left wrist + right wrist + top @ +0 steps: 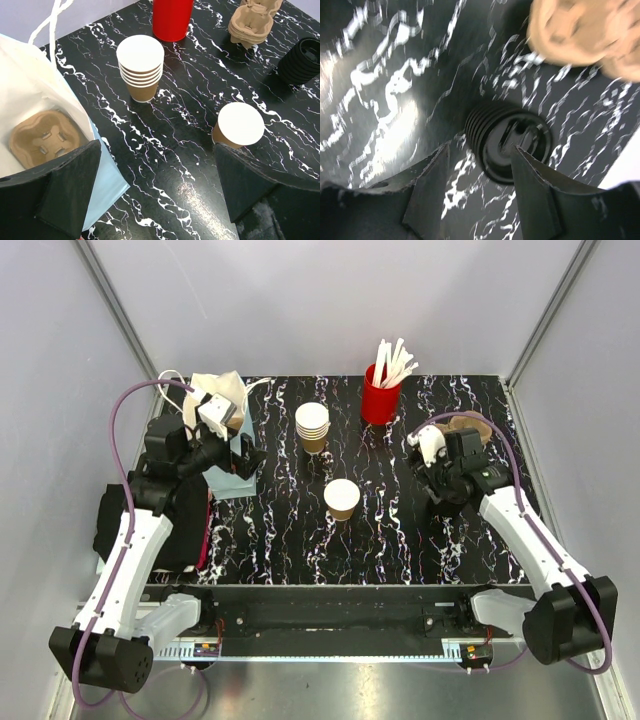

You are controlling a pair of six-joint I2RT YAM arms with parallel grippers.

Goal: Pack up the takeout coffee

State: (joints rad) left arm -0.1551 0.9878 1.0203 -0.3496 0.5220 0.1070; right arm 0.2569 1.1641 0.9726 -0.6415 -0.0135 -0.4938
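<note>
The takeout coffee cup (pixel 342 498), brown kraft with a white rim, stands open at the table's middle; it also shows in the left wrist view (pixel 240 127). A stack of black lids (pixel 507 142) sits under my right gripper (pixel 480 149), which is open above it, one finger over the stack's near edge. The lids also show in the left wrist view (pixel 300 60). My left gripper (pixel 157 190) is open and empty, hovering by the white paper bag (pixel 30 95), which holds a pulp cup carrier (pixel 42 137). In the top view the left gripper (pixel 245 455) is at the bag's right edge and the right gripper (pixel 447 455) hides the lids.
A stack of lidless brown cups (pixel 312 426) stands behind the single cup. A red cup of white sticks (pixel 381 395) is at the back. A pile of pulp carriers (pixel 470 427) lies just beyond my right gripper. The bag (pixel 225 400) stands at the back left.
</note>
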